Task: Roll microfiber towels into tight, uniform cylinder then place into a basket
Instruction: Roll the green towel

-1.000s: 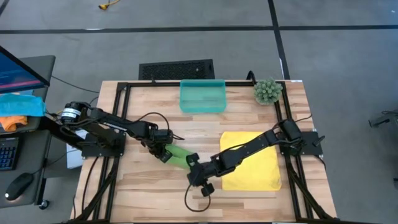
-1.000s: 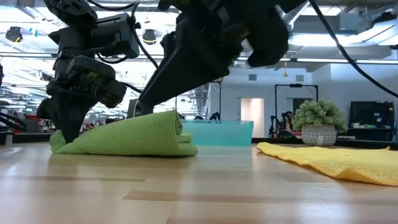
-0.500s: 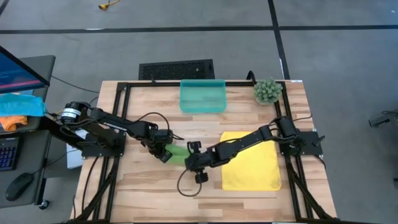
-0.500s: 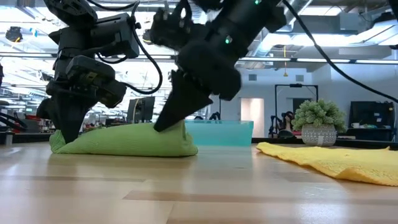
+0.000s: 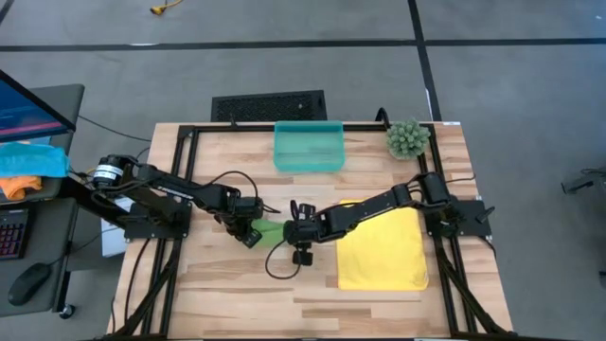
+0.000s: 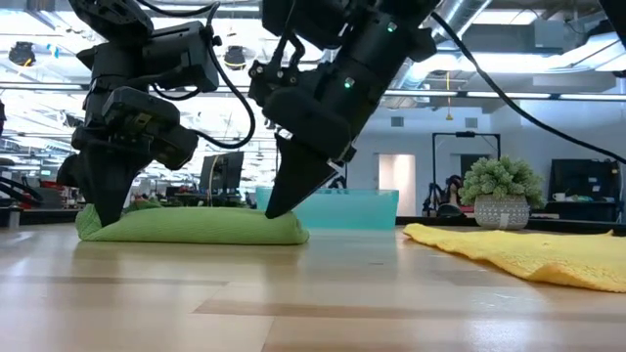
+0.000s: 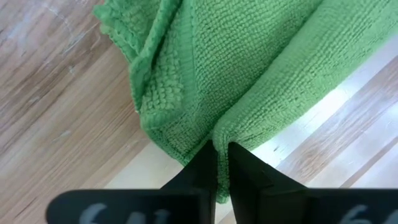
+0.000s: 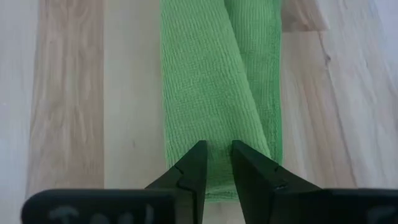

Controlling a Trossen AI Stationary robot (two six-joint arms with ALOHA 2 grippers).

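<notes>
Green towel (image 5: 272, 230): lies folded long on the desk (image 5: 208, 284), mid-left.
Left gripper (image 7: 221, 163): fingers pinch the towel's left end.
Right gripper (image 8: 216, 163): fingers part open over its right end.
Yellow towel (image 5: 383, 248): flat, on the right.
Basket (image 5: 309, 147): far edge, centre.

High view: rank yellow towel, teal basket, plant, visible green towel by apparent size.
1. yellow towel, spread flat, partly under the right arm.
2. teal basket.
3. plant.
4. green towel, mostly hidden between the left gripper and right gripper, so only its visible part ranks here.
</notes>
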